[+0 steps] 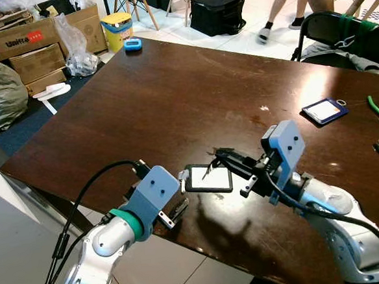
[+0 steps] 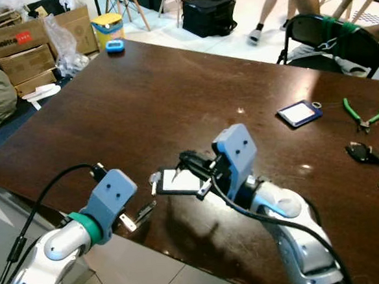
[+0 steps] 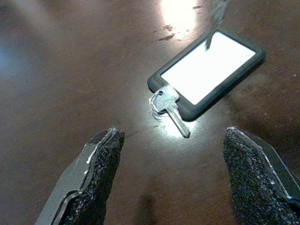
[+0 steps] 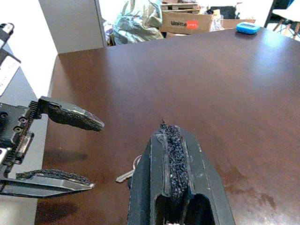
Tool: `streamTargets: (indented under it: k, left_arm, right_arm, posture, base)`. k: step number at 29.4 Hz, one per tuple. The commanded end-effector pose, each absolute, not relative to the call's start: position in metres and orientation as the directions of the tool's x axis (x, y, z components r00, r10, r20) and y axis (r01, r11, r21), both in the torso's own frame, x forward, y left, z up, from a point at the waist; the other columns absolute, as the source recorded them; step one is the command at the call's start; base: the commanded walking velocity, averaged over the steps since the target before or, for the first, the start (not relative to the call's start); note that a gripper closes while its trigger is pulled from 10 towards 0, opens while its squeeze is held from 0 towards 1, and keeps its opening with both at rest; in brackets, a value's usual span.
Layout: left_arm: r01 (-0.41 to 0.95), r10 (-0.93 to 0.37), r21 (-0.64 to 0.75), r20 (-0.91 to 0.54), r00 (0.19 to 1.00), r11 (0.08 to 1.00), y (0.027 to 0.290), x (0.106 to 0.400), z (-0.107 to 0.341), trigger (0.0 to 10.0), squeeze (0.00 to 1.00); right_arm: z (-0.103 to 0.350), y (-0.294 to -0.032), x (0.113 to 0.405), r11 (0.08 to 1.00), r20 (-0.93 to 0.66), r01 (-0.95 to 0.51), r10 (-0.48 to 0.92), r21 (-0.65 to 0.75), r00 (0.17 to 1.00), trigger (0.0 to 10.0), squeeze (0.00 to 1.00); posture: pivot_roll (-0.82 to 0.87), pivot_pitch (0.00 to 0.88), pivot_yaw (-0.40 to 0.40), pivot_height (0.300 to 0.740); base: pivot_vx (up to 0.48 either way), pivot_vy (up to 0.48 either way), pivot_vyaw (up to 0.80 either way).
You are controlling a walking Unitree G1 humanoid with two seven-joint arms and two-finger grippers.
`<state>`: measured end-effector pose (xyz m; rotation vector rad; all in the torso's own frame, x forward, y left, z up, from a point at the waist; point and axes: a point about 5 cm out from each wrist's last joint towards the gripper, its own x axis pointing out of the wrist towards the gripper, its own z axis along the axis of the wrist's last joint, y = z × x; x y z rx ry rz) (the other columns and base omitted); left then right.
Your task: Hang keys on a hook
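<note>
Two silver jointed arms. Blue-grey blocky wrist housings with small screws. Green ring at left wrist. Black cable looping along left forearm. Left gripper (image 1: 175, 213), right gripper (image 1: 220, 159): long black fingers (image 3: 96, 173), rough-textured pads.

A dark brown wooden table (image 1: 173, 97) is set on a pale tiled floor (image 1: 247, 40). Cardboard boxes (image 1: 33, 45) are stacked at the left, and a black folding chair (image 1: 338, 37) is placed at the right.
</note>
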<state>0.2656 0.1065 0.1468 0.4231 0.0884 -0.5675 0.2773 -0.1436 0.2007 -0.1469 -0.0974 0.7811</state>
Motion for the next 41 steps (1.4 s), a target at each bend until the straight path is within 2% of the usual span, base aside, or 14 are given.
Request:
streamTargets:
  k: [1, 6, 7, 10, 11, 14, 20, 24, 25, 27, 28, 31, 34, 41]
  left_arm:
    - [0.552, -0.505, 0.363, -0.223, 0.834, 0.751, 0.106, 0.264, 0.140, 10.0, 0.00]
    - [0.549, -0.502, 0.363, -0.223, 0.836, 0.753, 0.107, 0.264, 0.140, 10.0, 0.00]
    - [0.549, -0.501, 0.363, -0.224, 0.836, 0.753, 0.107, 0.264, 0.140, 10.0, 0.00]
    - [0.548, -0.501, 0.364, -0.224, 0.836, 0.753, 0.107, 0.264, 0.140, 10.0, 0.00]
    - [0.549, -0.501, 0.364, -0.224, 0.836, 0.753, 0.107, 0.264, 0.140, 10.0, 0.00]
    - [0.550, -0.503, 0.364, -0.223, 0.835, 0.752, 0.107, 0.264, 0.140, 10.0, 0.00]
    - [0.552, -0.505, 0.364, -0.224, 0.834, 0.750, 0.107, 0.264, 0.140, 10.0, 0.00]
    - [0.553, -0.505, 0.364, -0.225, 0.833, 0.750, 0.107, 0.264, 0.140, 10.0, 0.00]
    - [0.553, -0.505, 0.364, -0.226, 0.833, 0.750, 0.107, 0.264, 0.140, 10.0, 0.00]
    - [0.553, -0.505, 0.364, -0.226, 0.833, 0.750, 0.107, 0.264, 0.140, 10.0, 0.00]
    - [0.552, -0.504, 0.365, -0.226, 0.834, 0.750, 0.107, 0.264, 0.140, 10.0, 0.00]
    - [0.552, -0.503, 0.365, -0.226, 0.834, 0.750, 0.107, 0.263, 0.140, 10.0, 0.00]
    - [0.553, -0.503, 0.365, -0.230, 0.833, 0.749, 0.107, 0.264, 0.139, 10.0, 0.00]
    - [0.543, -0.492, 0.363, -0.229, 0.840, 0.757, 0.108, 0.263, 0.140, 10.0, 0.00]
  right_arm:
    - [0.191, -0.143, 0.275, 0.688, -0.006, -0.705, 0.715, -0.173, 0.699, 10.0, 0.00]
    - [0.178, -0.145, 0.272, 0.667, -0.074, -0.719, 0.721, -0.196, 0.689, 10.0, 0.00]
    - [0.170, -0.145, 0.269, 0.642, -0.120, -0.740, 0.734, -0.202, 0.669, 10.0, 0.95]
    - [0.165, -0.146, 0.266, 0.623, -0.152, -0.755, 0.741, -0.205, 0.653, 10.0, 0.95]
    - [0.158, -0.143, 0.258, 0.585, -0.198, -0.792, 0.767, -0.178, 0.611, 10.0, 1.00]
    - [0.151, -0.139, 0.246, 0.521, -0.248, -0.844, 0.807, -0.126, 0.536, 10.0, 1.00]
    - [0.148, -0.141, 0.239, 0.481, -0.281, -0.871, 0.826, -0.099, 0.488, 10.0, 1.00]
    - [0.148, -0.146, 0.244, 0.509, -0.284, -0.846, 0.798, -0.156, 0.532, 10.0, 1.00]
    - [0.148, -0.149, 0.247, 0.528, -0.283, -0.830, 0.781, -0.178, 0.557, 10.0, 0.83]
    - [0.148, -0.149, 0.247, 0.528, -0.283, -0.830, 0.781, -0.178, 0.557, 10.0, 0.83]
    - [0.147, -0.155, 0.255, 0.579, -0.284, -0.788, 0.736, -0.208, 0.615, 10.0, 0.00]
    - [0.146, -0.161, 0.260, 0.619, -0.288, -0.752, 0.696, -0.225, 0.658, 10.0, 0.00]
    - [0.150, -0.168, 0.286, 0.740, -0.229, -0.622, 0.579, -0.256, 0.783, 10.0, 0.00]
    - [0.147, -0.150, 0.303, 0.735, -0.202, -0.632, 0.599, -0.244, 0.775, 10.0, 0.00]
  posture:
    - [-0.15, 0.090, 0.114, 0.740]
    - [-0.15, 0.090, 0.113, 0.740]
    - [-0.15, 0.090, 0.113, 0.740]
    - [-0.15, 0.090, 0.113, 0.740]
    - [-0.15, 0.090, 0.114, 0.740]
    - [-0.15, 0.089, 0.115, 0.740]
    - [-0.15, 0.090, 0.116, 0.740]
    - [-0.15, 0.091, 0.116, 0.740]
    - [-0.15, 0.092, 0.116, 0.740]
    - [-0.15, 0.092, 0.116, 0.740]
    - [-0.14, 0.092, 0.116, 0.740]
    - [-0.14, 0.092, 0.116, 0.740]
    - [-0.14, 0.104, 0.125, 0.740]
    - [-0.12, 0.119, 0.119, 0.740]
  base:
    - [0.000, 0.000, 0.00]
    - [0.000, 0.000, 0.00]
    - [0.000, 0.000, 0.00]
    - [0.000, 0.000, 0.00]
    - [0.000, 0.000, 0.00]
    - [0.000, 0.000, 0.00]
    - [0.000, 0.000, 0.00]
    - [0.000, 0.000, 0.00]
    - [0.000, 0.000, 0.00]
    - [0.000, 0.000, 0.00]
    - [0.000, 0.000, 0.00]
    - [0.000, 0.000, 0.00]
    - [0.000, 0.000, 0.00]
    - [0.000, 0.000, 0.00]
